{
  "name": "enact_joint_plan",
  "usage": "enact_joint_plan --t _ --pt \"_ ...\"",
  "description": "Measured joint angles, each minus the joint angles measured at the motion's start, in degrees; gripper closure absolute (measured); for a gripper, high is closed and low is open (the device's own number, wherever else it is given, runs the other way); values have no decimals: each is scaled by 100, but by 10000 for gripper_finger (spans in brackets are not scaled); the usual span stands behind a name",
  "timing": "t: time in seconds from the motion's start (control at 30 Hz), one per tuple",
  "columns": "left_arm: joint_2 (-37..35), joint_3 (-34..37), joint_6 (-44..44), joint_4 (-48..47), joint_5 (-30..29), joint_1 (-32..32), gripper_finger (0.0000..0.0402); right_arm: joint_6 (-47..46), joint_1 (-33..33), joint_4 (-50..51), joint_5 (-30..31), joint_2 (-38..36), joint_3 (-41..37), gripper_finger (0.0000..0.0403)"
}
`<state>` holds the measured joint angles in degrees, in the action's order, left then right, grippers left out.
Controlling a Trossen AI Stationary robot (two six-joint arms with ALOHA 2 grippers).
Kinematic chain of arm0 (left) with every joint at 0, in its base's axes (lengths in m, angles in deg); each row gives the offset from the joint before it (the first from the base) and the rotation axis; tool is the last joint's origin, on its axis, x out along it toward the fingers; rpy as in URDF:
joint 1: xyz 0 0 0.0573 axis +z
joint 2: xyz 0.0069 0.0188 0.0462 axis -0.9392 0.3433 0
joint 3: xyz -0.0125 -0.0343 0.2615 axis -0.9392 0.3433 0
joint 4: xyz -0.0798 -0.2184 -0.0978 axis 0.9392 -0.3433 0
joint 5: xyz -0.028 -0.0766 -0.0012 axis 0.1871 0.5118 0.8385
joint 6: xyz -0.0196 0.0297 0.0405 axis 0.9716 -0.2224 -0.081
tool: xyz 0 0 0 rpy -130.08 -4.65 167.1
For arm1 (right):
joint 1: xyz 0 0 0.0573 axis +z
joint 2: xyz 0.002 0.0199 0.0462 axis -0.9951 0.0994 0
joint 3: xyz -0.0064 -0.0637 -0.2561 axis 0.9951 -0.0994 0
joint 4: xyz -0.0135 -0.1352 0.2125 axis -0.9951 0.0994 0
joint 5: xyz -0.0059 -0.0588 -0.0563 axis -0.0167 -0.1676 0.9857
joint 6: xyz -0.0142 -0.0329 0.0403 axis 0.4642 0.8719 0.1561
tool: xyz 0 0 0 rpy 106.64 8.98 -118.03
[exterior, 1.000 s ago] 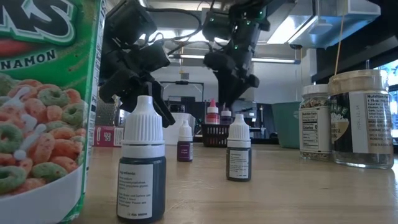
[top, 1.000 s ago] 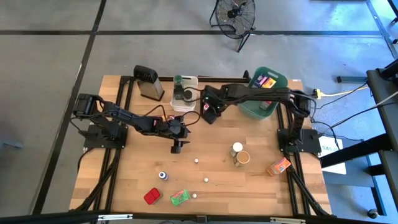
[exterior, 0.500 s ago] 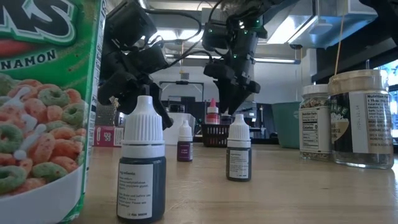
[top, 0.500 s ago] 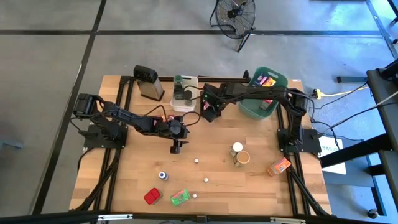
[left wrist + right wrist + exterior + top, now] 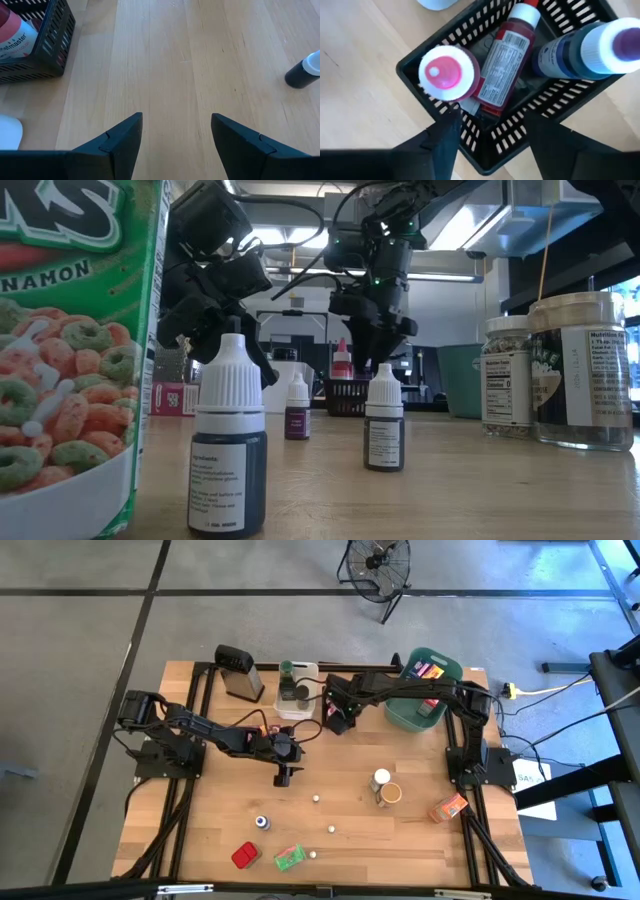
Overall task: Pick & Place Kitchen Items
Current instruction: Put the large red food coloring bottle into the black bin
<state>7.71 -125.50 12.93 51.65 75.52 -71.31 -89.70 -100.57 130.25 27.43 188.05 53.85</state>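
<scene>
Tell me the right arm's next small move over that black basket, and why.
Probably lower the right pincer into the black basket to grip a bottle. Its fingers stand apart with nothing between them, and three bottles already sit in the basket: a pink-topped one, a red one lying down and a blue one. Small bottles remain on the table.

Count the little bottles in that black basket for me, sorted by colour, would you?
In the black basket:
pink bottle, standing: 1
red bottle, lying down: 1
dark blue bottle with a purple-topped cap: 1
Total: 3
</scene>
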Motion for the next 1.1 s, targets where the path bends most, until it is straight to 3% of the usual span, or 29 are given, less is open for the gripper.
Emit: enact_joint_plan --t 0.17,1.1 --pt "0 0 5 -2 0 0 171 16 -108 -93 66 0 0 162" --pt "0 0 5 -44 0 -2 171 143 -277 -574 42 751 2 167"
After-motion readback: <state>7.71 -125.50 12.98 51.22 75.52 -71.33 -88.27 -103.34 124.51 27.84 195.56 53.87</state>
